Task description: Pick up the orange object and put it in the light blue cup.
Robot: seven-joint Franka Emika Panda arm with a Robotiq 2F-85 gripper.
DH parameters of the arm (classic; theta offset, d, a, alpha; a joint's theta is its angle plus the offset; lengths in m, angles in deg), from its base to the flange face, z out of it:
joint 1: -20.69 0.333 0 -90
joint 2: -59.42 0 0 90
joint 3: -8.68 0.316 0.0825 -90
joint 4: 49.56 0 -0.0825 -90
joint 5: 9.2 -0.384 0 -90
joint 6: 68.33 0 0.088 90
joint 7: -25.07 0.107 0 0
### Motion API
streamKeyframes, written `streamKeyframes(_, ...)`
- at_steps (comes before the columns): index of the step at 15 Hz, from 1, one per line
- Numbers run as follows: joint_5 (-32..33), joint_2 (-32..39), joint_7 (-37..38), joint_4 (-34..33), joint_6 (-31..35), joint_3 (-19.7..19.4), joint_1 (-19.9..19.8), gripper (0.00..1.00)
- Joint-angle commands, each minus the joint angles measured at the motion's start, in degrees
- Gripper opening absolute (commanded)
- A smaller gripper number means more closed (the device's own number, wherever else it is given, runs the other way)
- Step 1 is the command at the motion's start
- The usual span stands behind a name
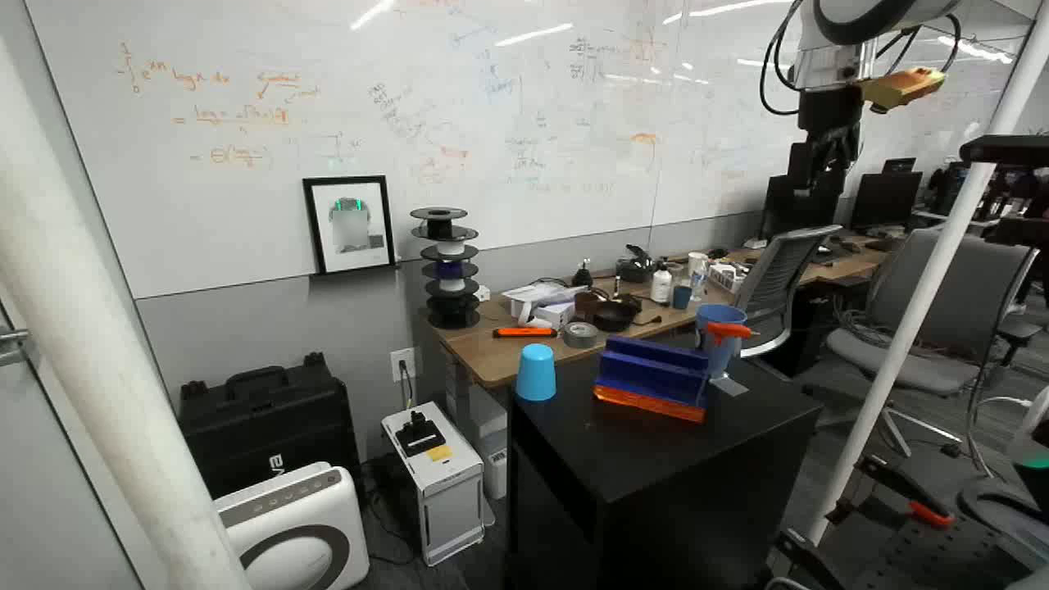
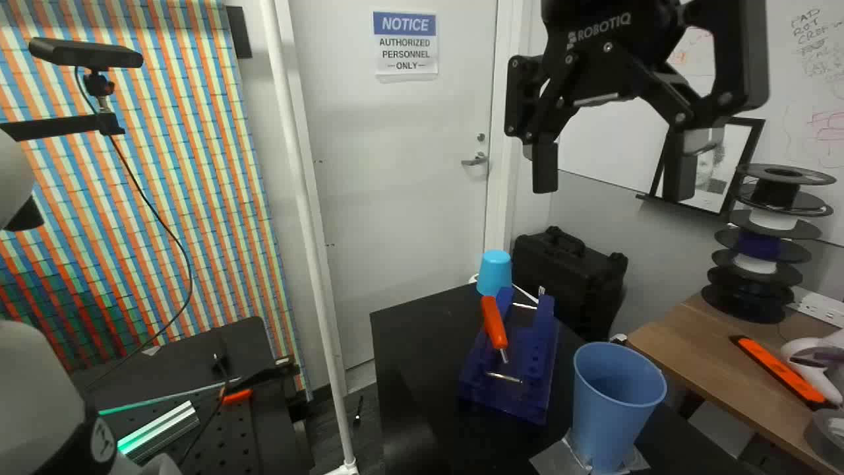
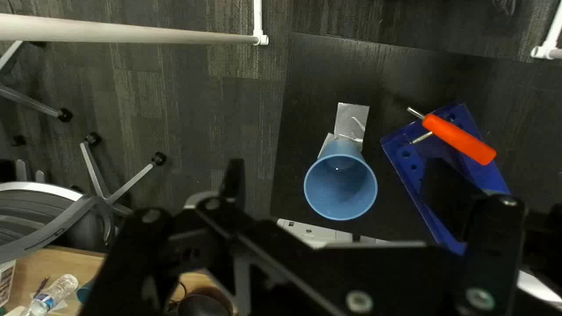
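claw (image 2: 612,188) spread wide, nothing gripped. orange-handled metal-shafted screwdriver (image 2: 494,322) seen on dark-blue plastic rack (image 1: 651,373), near upright light blue plastic cup (image 2: 610,425) on black desk (image 1: 606,451); handle (image 3: 459,139) best straddled crosswise, rack edges avoided.

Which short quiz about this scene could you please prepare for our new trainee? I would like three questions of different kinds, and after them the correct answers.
1. Multiple choice: What stands upside down on the black cabinet?
A) the framed picture
B) the white pump bottle
C) the light blue cup

2. True or false: The end effector is open and holds nothing.

3. Short answer: Which orange-handled tool shows in the wrist view?

Key:
1. C
2. True
3. A screwdriver
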Motion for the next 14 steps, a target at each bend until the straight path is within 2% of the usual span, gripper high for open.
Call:
streamKeyframes(1, 0.1, 0.0, 0.1, -0.3, -0.1, -0.5, 0.6, 1.0)
streamKeyframes(9, 0.1, -0.2, 0.1, -0.7, -0.1, -0.5, 0.6, 1.0)
streamKeyframes(10, 0.6, 0.6, 0.3, -0.7, 2.6, -0.5, 0.7, 1.0)
streamKeyframes(14, -5.7, 4.1, -4.0, 0.8, 11.5, 0.0, 4.4, 1.0)
